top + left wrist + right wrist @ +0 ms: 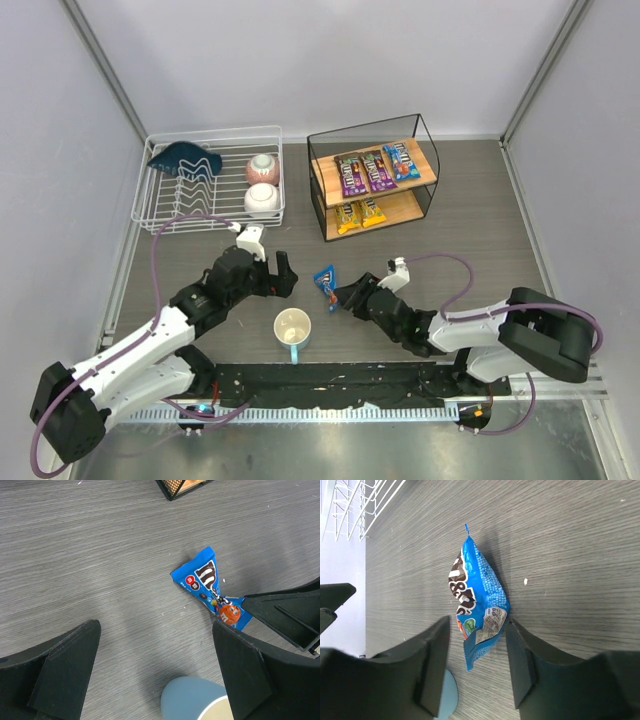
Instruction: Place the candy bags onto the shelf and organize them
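Table (450, 250) between blue candy bag (326, 280) and shelf (405, 208) is unobstructed. Mug (292, 330) and left gripper (287, 277) crowd the bag's near-left side.

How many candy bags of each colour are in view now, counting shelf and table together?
Purple candy bags: 2, both on the top board of the shelf
Blue candy bags: 2, one on the top board, one on the table
Yellow candy bags: 2, both on the lower board
Total: 6
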